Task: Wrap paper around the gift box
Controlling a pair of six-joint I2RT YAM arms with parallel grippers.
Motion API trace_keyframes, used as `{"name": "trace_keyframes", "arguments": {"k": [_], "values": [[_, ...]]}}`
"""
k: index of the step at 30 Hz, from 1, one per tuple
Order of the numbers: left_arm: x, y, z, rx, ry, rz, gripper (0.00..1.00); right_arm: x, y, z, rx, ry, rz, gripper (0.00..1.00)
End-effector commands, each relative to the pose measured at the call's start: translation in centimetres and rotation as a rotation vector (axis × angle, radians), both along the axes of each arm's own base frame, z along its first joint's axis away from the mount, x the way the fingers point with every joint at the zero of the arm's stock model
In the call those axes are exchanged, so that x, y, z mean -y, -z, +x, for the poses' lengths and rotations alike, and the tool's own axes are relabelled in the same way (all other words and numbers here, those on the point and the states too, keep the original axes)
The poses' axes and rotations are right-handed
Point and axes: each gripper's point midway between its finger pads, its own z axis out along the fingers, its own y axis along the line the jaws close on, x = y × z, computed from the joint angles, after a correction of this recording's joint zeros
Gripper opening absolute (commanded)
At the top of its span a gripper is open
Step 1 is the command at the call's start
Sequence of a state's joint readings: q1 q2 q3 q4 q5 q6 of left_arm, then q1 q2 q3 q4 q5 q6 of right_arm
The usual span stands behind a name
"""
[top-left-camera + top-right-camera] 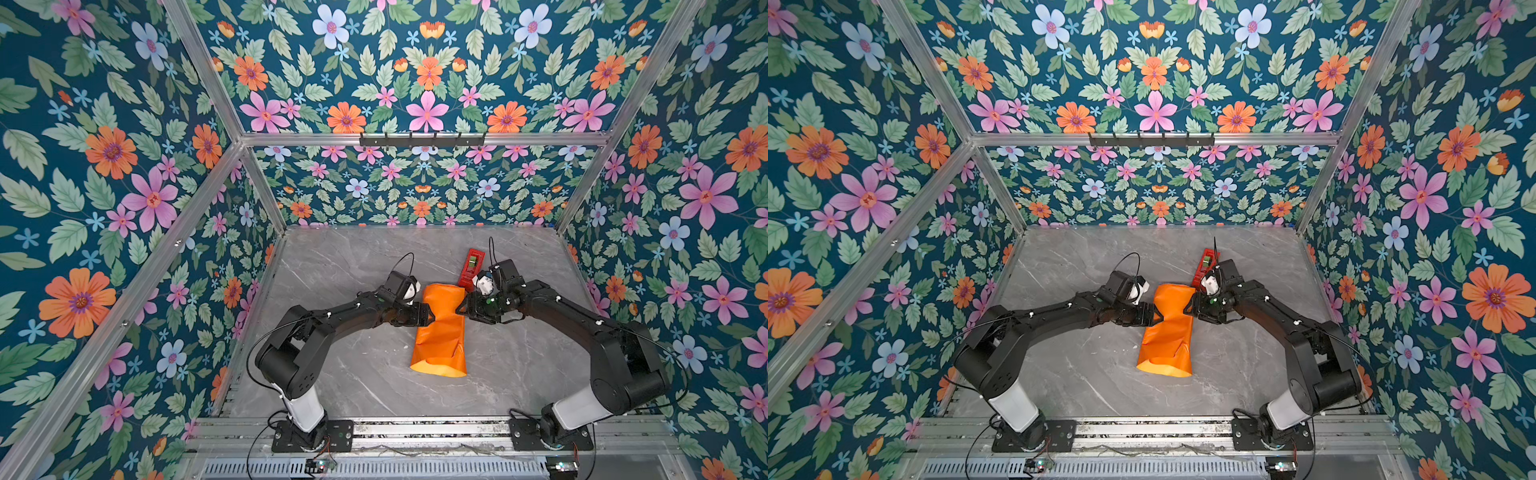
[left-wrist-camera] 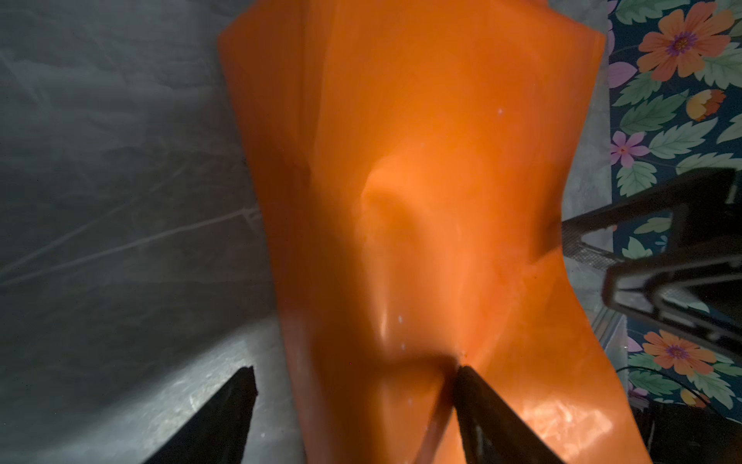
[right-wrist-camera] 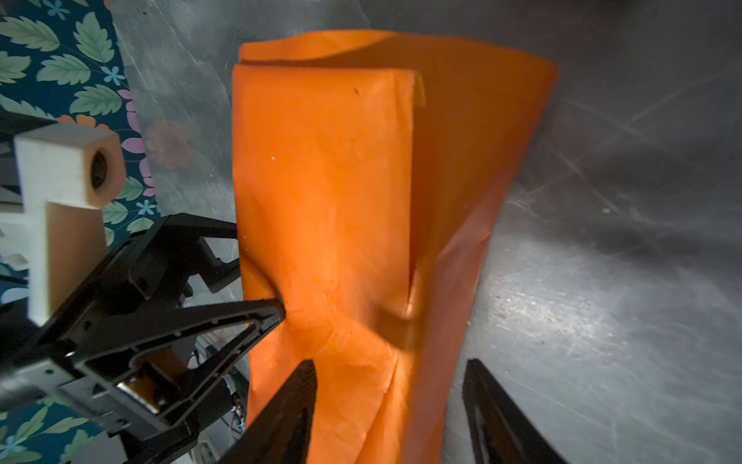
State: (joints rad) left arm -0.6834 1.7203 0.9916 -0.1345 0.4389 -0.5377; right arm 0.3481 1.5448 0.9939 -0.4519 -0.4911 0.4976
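In both top views your creased, glossy orange paper sheet (image 1: 440,332) lies rolled into a long sleeve mid-table on the grey marbled table (image 1: 365,374). It is dented at the waist between the left pincer (image 1: 430,314) and the right pincer (image 1: 459,309). A narrow red tape dispenser (image 1: 471,268) sits just behind. The gift box is hidden.

Left wrist view: your left pincer (image 2: 353,373) stands wide, one fingertip (image 2: 461,375) pressing the paper and nothing clamped.

Right wrist view: your right pincer (image 3: 389,365) gapes astride the paper's edge, gripping nothing.
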Motion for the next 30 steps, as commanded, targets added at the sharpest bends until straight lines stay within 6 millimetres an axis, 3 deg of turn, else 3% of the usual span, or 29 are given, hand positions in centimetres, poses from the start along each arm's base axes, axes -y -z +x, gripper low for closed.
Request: {"name": "trace_keyframes", "arguments": {"k": [1,13,14,20,23,30], "values": [[-2.0,2.1,-1.2,-0.05,-0.026,0.119,0.79,0.4,0.9,-0.3,-0.008,0.006,-0.1,0.57],[-3.5,1.1,-1.3,-0.015,-0.128,0.099,0.79,-3.6,-0.2,1.5,0.035,-0.051,-0.072,0.45],[-3.6,1.2,-1.4,-0.016,-0.129,0.1,0.79,-3.5,0.9,1.5,0.009,-0.056,-0.089,0.45],[-4.0,1.9,-1.6,-0.025,-0.14,0.112,0.8,-2.2,1.2,0.5,-0.004,-0.088,-0.149,0.54],[-4.0,2.0,-1.6,-0.025,-0.144,0.116,0.8,-2.0,0.3,-0.4,0.012,-0.104,-0.131,0.6],[-4.0,1.9,-1.3,-0.021,-0.16,0.114,0.8,-2.2,1.1,-2.8,-0.039,-0.131,-0.074,0.63]]}}
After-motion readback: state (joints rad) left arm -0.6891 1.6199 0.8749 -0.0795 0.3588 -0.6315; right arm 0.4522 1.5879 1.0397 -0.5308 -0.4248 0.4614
